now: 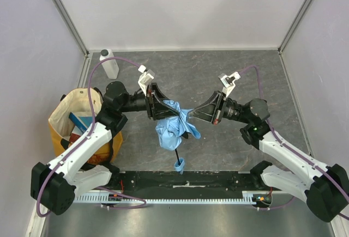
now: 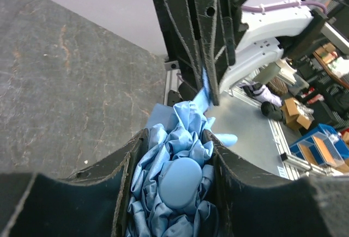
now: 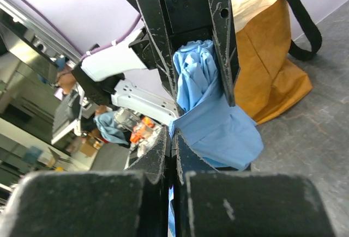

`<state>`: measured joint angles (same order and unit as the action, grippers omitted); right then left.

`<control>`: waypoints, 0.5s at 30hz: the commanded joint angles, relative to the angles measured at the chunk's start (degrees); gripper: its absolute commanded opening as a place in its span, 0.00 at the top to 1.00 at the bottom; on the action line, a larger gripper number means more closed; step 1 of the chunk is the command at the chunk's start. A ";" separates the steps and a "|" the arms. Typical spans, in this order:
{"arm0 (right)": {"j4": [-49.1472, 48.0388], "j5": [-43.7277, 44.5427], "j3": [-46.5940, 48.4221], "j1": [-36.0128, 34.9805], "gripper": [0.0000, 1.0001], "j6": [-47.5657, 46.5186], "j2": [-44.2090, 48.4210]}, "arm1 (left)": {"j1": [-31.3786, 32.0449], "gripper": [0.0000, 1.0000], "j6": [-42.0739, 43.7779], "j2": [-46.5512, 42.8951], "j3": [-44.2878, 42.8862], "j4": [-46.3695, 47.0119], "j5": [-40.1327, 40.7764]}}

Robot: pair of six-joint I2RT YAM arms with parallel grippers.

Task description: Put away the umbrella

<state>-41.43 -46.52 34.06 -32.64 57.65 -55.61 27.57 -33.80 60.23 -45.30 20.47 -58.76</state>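
1. Tote bag (image 1: 65, 111): stands open at the left edge of the table (image 1: 229, 84). The left arm (image 1: 82, 150) covers its near side. Its contents are only partly visible, and a blue item inside cannot be identified. The lining is cream, the outer wall is stiff and mustard-yellow, and the strap is black.

2. Bottle (image 1: 110, 65): white plastic with a dark cap, upright at the far left corner, well apart from both arms.

3. Left gripper (image 1: 165, 109): its jaws are clamped on the gathered bundle of the umbrella (image 1: 173, 128). The left wrist view shows crumpled folds packed between the two black fingers (image 2: 122, 188), with a smooth oval blue piece among them. What that piece is cannot be told.

4. Umbrella: held above the middle of the table, between the two grippers. The fabric is thin, sky-blue and creased. Cloth hides most of the black shaft (image 1: 177, 154), and only a short length hangs out toward the near edge. It ends at a small blue handle.

5. Right gripper (image 1: 191, 114): its jaws are pressed together, pinching a flat flap of the fabric. A thin blue sliver shows in the seam between the scuffed fingers (image 3: 155, 150).

6. Table: grey, with a stone-like mottled surface.
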 commanded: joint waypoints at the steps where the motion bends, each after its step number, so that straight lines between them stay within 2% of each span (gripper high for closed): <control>1: -13.77 -0.06 3.02 -2.68 1.00 10.56 0.95 | -1.38 0.98 5.32 -0.20 -2.51 -10.08 13.04; 2: -10.29 0.64 4.24 -3.56 1.00 8.12 1.30 | -1.29 0.98 5.50 -0.02 -3.04 -11.75 15.32; 4: 4.71 2.39 8.98 -6.80 1.00 -2.58 2.61 | -1.38 0.98 4.80 0.15 -3.65 -14.13 18.76; 6: 14.67 3.46 12.41 -8.92 1.00 -10.07 2.10 | -1.29 0.98 3.57 0.50 -4.09 -15.11 21.05; 8: 19.26 4.07 13.91 -10.24 1.00 -13.33 0.95 | -0.94 0.98 2.51 0.42 -4.27 -15.81 23.50; 15: 35.51 13.37 22.43 -19.46 1.00 -25.10 -4.76 | 6.17 0.98 5.41 -0.11 -8.05 -24.77 42.21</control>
<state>-13.21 -31.73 47.92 -43.83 40.60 -59.09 31.66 -32.60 59.07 -50.13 2.00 -39.13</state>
